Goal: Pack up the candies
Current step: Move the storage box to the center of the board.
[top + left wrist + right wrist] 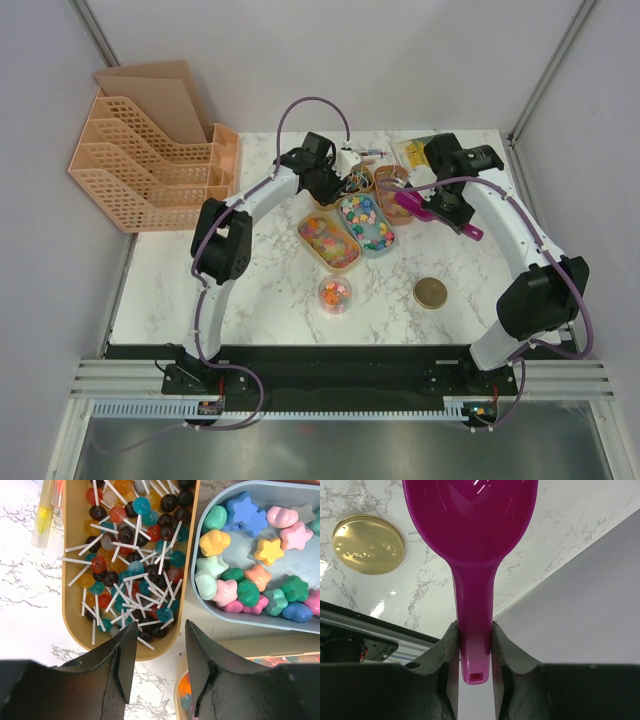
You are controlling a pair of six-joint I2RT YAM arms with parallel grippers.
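The candies sit in long trays in the middle of the white marble table [260,300]. A tan tray [69,580] holds little lollipops [127,555] with white sticks, in red, blue, orange and dark brown. Just beside it, a blue tray [305,562] holds soft-coloured candies [240,580] shaped like stars and hearts. Next to the blue one, an orange tray [305,232] holds bright orange, pink and yellow candies [328,240]. A small round jar [335,293] stands nearer the arms, with a few mixed candies inside. A gold lid [368,544] lies flat on the table to the right of the jar, apart from it. The left gripper [160,627] hangs over the near end of the lollipop tray. Its two black fingers [100,680] are partly open, and nothing is between them. The right gripper [474,630] is squeezed tight on the handle of a pink scoop [470,525]. From above, the scoop is by the trays at the far right side of the table. A peach rack [150,165] of file trays stands at the far left.
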